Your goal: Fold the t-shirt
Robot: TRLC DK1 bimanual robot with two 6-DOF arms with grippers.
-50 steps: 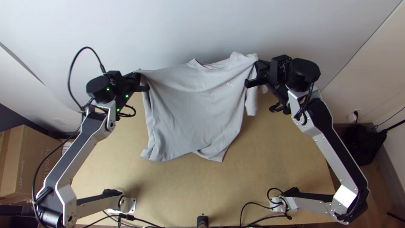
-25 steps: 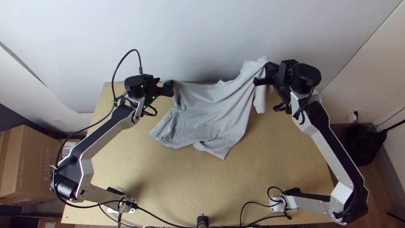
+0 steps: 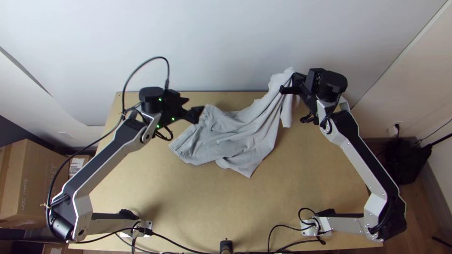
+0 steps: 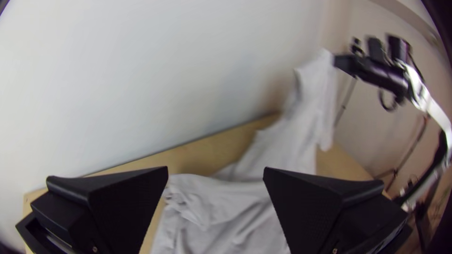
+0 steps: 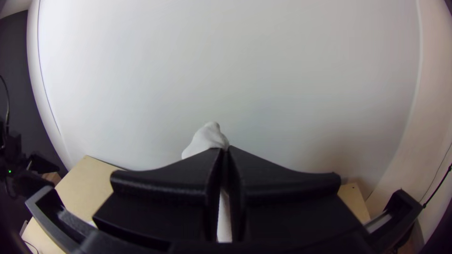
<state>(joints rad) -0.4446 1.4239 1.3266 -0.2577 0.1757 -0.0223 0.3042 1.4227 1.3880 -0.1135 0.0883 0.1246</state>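
One grey t-shirt [image 3: 235,136] lies bunched and creased on the wooden table [image 3: 226,202], its one end hanging raised from the right gripper [image 3: 295,77], whose jaws are closed on the cloth, while near its other end the left gripper [image 3: 193,107] has its jaws spread wide, cardboard boxes [image 3: 35,183] standing beyond the table's side.

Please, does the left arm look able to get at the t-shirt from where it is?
Probably yes: the left gripper has its fingers apart, rumpled cloth of the t-shirt lies just beyond them, and I see nothing in between.
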